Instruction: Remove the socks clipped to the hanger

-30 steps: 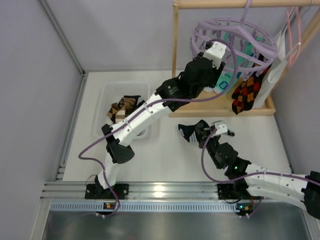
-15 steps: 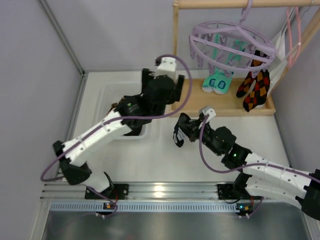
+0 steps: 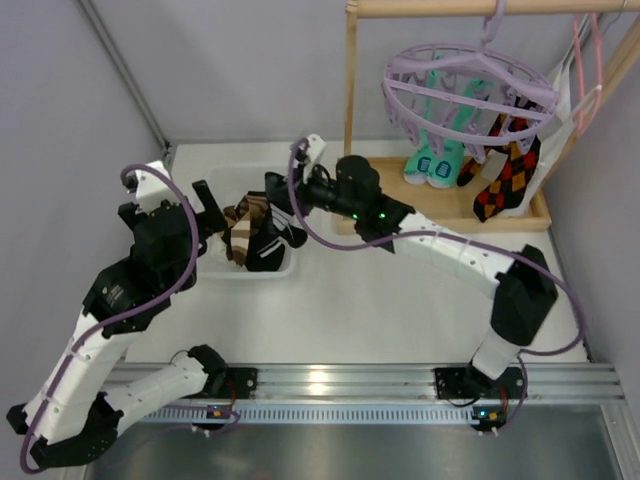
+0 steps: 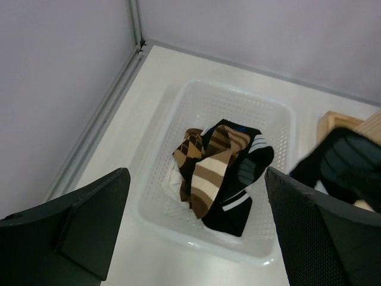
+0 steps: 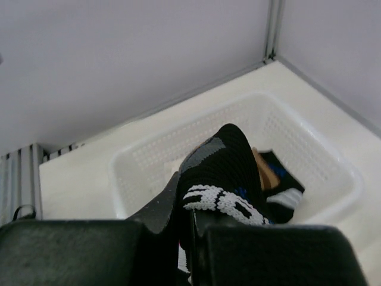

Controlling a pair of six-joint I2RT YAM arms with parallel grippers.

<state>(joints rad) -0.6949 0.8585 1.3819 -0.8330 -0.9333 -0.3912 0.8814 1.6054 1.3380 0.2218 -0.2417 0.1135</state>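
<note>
Black left gripper (image 3: 208, 204): mine, hanging just left of the basket and tilted down toward it. Its two fingers are spread wide with nothing between them.
White plastic basket (image 4: 250, 107): a perforated tub on the pale table (image 3: 400, 300), with socks heaped inside.
Brown-tan striped sock (image 4: 208, 176): crumpled in the middle of the basket.
Right gripper (image 5: 190, 232): mine, reaching in over the basket's right edge. Its fingers are clamped on a black sock (image 5: 223, 161).
Black sock: pinched at one end between my right fingers. The rest of it, with grey and white marks, hangs over the inside of the basket.
Wooden rack (image 3: 350, 100): stands to the right of the basket, past its far right corner.
Lavender hanger (image 3: 392, 80): a round ring with spokes and pegs, hooked on the rack's top bar, well right of the basket.
Teal socks (image 3: 435, 160): a pair clipped under the hanger, on the side nearer the basket.
Argyle socks (image 3: 500, 185): orange, red and black, clipped under the hanger on the side farther from the basket.
</note>
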